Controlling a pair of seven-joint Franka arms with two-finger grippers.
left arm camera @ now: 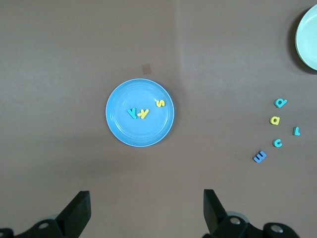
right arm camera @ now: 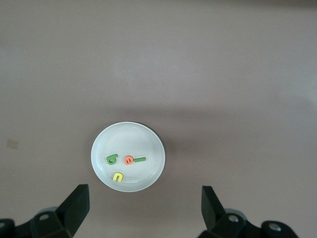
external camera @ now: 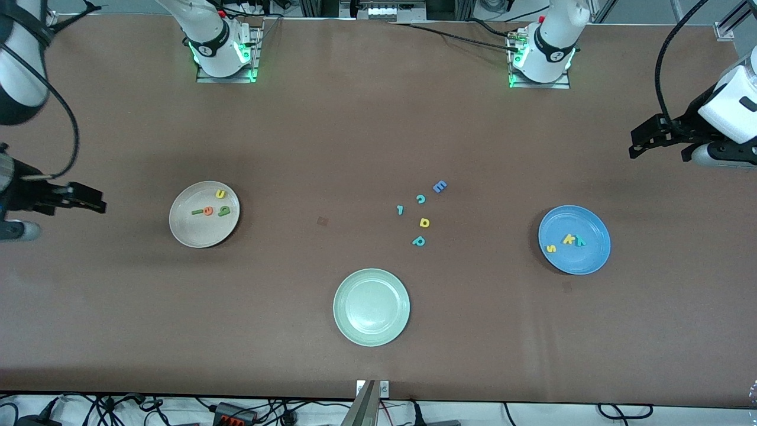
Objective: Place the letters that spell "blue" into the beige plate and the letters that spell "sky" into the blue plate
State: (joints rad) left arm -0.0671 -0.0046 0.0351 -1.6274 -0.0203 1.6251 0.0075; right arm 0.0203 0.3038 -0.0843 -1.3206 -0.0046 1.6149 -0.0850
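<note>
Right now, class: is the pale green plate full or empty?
Empty. The pale green plate shows only its bare glazed surface in the front view; the five loose letters lie on the table, farther from the front camera.

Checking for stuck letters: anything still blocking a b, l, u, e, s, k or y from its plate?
Nothing visible. b, l, u, e lie in the beige plate; s, k, y in the blue plate. Left gripper and right gripper are open, off at the table ends.
</note>
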